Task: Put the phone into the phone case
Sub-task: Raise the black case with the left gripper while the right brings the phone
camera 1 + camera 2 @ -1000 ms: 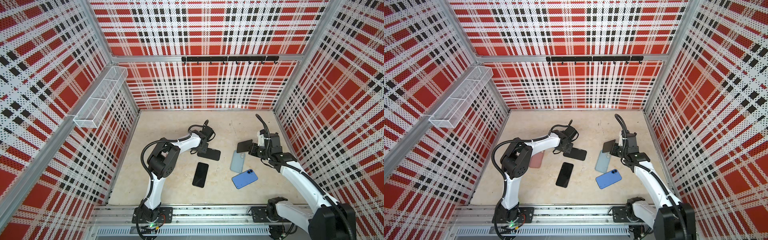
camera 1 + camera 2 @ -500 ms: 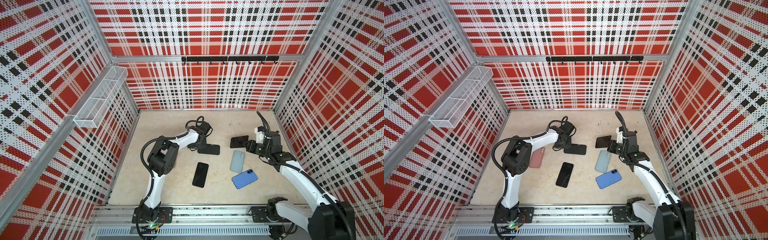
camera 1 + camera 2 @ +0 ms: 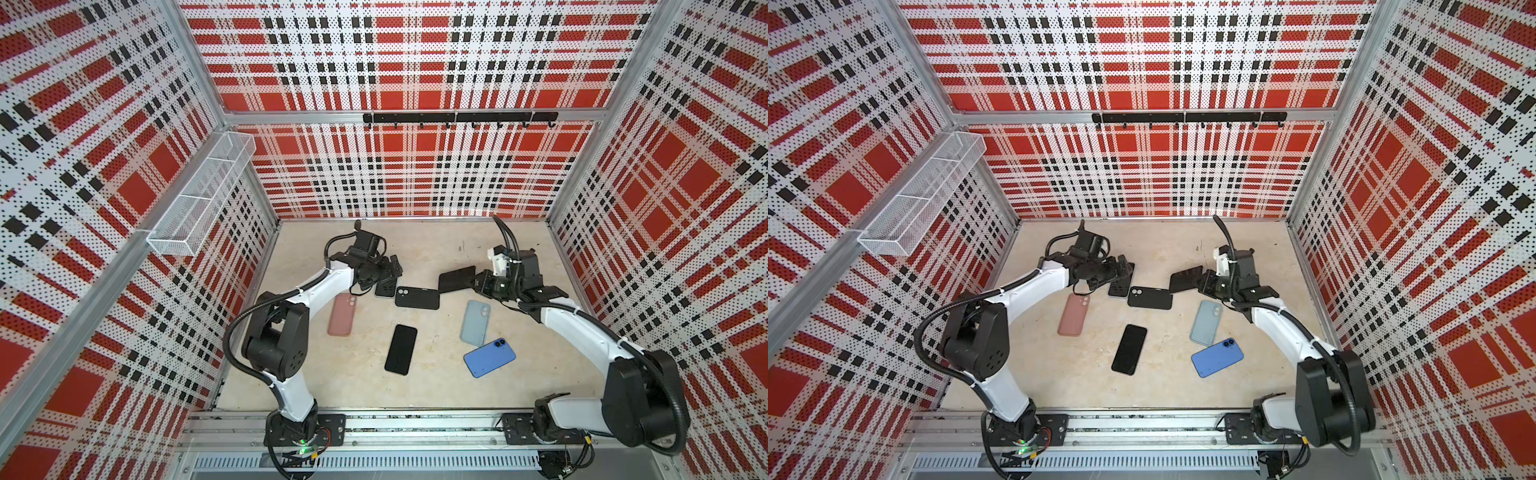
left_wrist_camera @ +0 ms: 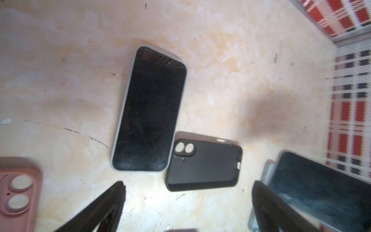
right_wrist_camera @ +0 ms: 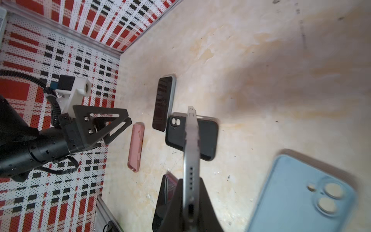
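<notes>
Front edge of the counter (image 3: 436,386), right of centre: blue phone (image 3: 489,357), back up, flat. Left of it, mid-front: black phone (image 3: 401,349), screen up. Further in: light blue case (image 3: 475,316) toward the right edge and pink case (image 3: 342,313) toward the left edge, both flat. Mid-counter: black case (image 3: 417,297), flat, camera cutout at its left end. That end sits corner to corner with a pale-rimmed phone (image 3: 385,287), screen up. Left gripper (image 3: 391,268) hovers over that phone's far end, fingers (image 4: 108,202) wide, holding nothing. Right gripper (image 3: 478,283) fingers pinch the held phone (image 3: 456,279), which is tilted, just off the black case's right end.
</notes>
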Robot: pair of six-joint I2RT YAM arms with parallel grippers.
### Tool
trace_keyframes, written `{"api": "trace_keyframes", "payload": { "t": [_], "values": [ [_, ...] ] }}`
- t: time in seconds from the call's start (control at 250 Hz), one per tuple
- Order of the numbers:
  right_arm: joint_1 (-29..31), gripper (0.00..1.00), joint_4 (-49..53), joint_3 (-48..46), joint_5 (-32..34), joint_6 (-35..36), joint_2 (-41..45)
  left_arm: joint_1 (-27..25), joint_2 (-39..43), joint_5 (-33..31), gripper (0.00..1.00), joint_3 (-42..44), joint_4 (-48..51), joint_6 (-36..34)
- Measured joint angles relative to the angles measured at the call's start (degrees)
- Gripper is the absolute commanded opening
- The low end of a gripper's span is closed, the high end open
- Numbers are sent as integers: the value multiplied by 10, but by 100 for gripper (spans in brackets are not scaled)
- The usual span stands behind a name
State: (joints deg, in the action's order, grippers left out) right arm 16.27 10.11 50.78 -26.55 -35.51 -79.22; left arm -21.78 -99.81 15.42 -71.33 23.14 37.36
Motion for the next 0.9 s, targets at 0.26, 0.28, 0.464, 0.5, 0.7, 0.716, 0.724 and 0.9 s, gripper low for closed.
{"api": "trace_keyframes", "payload": {
  "t": [0.26,0.28,0.464,0.5,0.7,0.716,0.724,0.9],
  "values": [
    [53,0,-47,22,-3,-51,-93,4,-13,114,96,114,-110,45],
    [53,0,-48,22,-3,-54,-98,4,-16,117,95,116,-114,47],
    [61,0,-75,22,-4,-84,-142,4,-47,146,94,116,-165,60],
    [62,0,-80,22,-5,-89,-148,4,-53,148,93,116,-172,62],
    [66,0,-108,22,-8,-104,-168,3,-85,159,92,110,-197,75],
    [66,0,-109,22,-9,-105,-169,3,-86,160,92,108,-198,76],
    [65,0,-111,22,-9,-106,-170,3,-87,161,92,108,-199,76],
    [65,0,-131,22,-19,-107,-184,-6,-102,161,91,93,-212,80]
  ]
}}
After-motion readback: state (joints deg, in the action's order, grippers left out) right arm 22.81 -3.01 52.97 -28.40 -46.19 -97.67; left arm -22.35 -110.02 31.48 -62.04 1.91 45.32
